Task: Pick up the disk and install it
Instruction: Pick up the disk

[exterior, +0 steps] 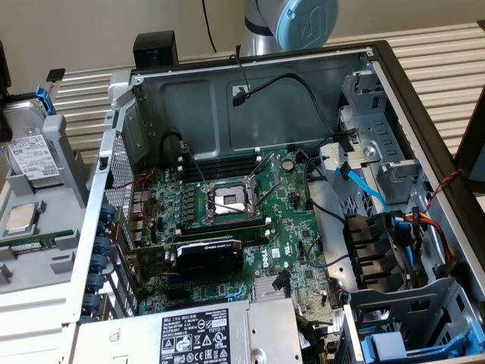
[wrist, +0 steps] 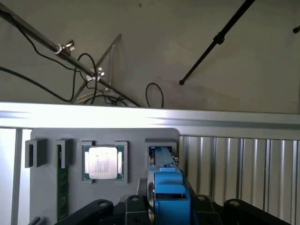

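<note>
Linkages of the matte black end effector (wrist: pixel 168 212) sat nearest the wrist camera, clamped from both sides on the disk (wrist: pixel 168 190) by the thin edge of its glossy blue plastic carrier. The disk ran edge-on away from the lens, its far end in a slot of a grey plastic holder (wrist: pixel 47 197). In the neighbouring pocket lay a square processor chip (wrist: pixel 103 163) with a dull silver top and a green rim. One slot further on sat a narrow green memory stick (wrist: pixel 62 187). The holder stood on a ribbed, pale desk (wrist: pixel 234 178) edged by a bright aluminium rail (wrist: pixel 187 117), with the floor (wrist: pixel 197 56) beyond.

In the exterior view, a grey power supply (exterior: pixel 204 334) with a black-and-white warning label was closest. Past it, an open metal computer case (exterior: pixel 212 106) held a green motherboard (exterior: pixel 295 189), a black graphics card (exterior: pixel 208 254) and a bare silver processor socket (exterior: pixel 227 201). At the exterior view's left, outside the case, the disk (exterior: pixel 29 155) showed its silver-grey body and white label, standing tilted in the holder. Farthest back, behind the case wall, rose the arm (exterior: pixel 292 23), a grey tube with a rounded blue joint cap.
</note>
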Motion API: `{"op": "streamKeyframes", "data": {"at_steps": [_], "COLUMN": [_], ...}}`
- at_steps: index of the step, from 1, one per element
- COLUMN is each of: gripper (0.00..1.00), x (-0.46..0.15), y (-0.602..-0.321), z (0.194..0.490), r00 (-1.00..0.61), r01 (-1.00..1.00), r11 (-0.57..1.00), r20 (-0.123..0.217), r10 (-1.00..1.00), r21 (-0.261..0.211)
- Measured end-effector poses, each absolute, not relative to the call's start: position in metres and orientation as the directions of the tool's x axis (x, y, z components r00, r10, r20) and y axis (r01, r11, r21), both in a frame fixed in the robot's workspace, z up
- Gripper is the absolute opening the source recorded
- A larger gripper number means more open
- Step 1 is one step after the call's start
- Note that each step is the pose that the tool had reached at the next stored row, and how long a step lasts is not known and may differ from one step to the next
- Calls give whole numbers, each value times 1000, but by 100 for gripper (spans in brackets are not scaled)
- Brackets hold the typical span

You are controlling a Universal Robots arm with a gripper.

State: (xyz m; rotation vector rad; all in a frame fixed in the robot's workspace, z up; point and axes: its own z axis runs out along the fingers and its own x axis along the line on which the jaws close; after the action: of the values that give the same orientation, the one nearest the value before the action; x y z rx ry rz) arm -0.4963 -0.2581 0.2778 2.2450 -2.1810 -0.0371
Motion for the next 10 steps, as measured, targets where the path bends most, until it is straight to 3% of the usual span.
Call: {"op": "streamKeyframes", "data": {"at_steps": [10], "gripper": [38], "x": [-496], "y": [-258], "z": [281], "r00": [29], "r01": [-999], "r11": [-29], "r20": [-9], "r10": [-1000], "r21": [20]}}
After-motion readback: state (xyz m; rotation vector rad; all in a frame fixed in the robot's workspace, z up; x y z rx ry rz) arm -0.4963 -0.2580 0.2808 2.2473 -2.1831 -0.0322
